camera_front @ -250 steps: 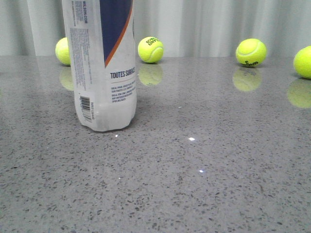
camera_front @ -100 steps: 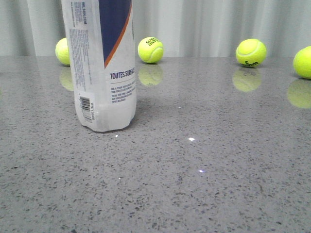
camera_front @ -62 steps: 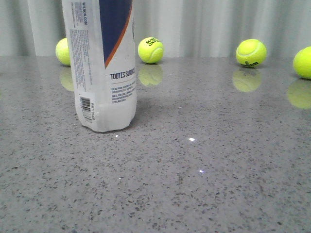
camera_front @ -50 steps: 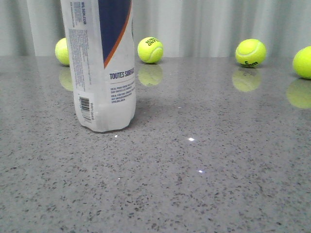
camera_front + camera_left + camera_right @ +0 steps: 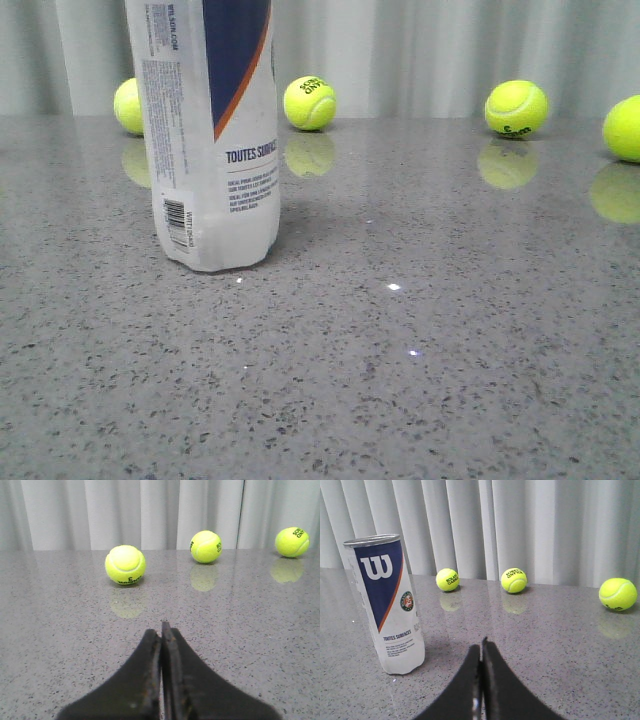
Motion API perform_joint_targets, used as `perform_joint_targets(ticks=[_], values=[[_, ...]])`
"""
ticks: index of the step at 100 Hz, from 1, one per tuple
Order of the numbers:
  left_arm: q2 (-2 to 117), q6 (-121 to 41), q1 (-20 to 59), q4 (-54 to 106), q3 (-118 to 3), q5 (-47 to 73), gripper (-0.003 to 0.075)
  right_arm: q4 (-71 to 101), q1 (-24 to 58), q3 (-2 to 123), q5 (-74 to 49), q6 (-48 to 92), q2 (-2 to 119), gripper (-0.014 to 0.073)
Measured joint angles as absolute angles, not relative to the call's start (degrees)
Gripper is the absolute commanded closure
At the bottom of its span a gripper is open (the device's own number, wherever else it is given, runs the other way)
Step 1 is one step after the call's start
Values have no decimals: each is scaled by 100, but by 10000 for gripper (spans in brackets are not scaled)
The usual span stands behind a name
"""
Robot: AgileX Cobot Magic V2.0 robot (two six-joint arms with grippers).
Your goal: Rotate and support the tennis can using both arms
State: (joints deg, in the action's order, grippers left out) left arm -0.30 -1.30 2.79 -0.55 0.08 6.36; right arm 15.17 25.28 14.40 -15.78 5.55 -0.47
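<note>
The tennis can [image 5: 212,140] stands upright on the grey speckled table at the left of the front view, its top cut off by the frame. The right wrist view shows the whole can [image 5: 387,605], with white "W" logo, navy panel, orange stripe and round emblem. My right gripper [image 5: 481,647] is shut and empty, apart from the can, which stands to one side ahead of it. My left gripper [image 5: 161,630] is shut and empty over bare table; the can is out of that view. Neither arm shows in the front view.
Several yellow-green tennis balls lie along the back by the white curtain: one behind the can [image 5: 128,105], one [image 5: 309,102], one [image 5: 516,108], one at the right edge [image 5: 624,127]. The left wrist view shows three balls, the nearest [image 5: 125,564] ahead of the fingers.
</note>
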Motion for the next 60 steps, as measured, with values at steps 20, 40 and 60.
perform_joint_targets(ticks=[20, 40, 60], values=[[-30, -130, 279, -55, 8, 636, 738, 1517, 2528, 1440, -1578, 555, -47, 663], [-30, -130, 279, -55, 8, 636, 738, 1517, 2528, 1440, -1578, 555, -47, 663], [-30, -130, 279, -55, 8, 636, 738, 1517, 2390, 1238, -1402, 555, -47, 663]])
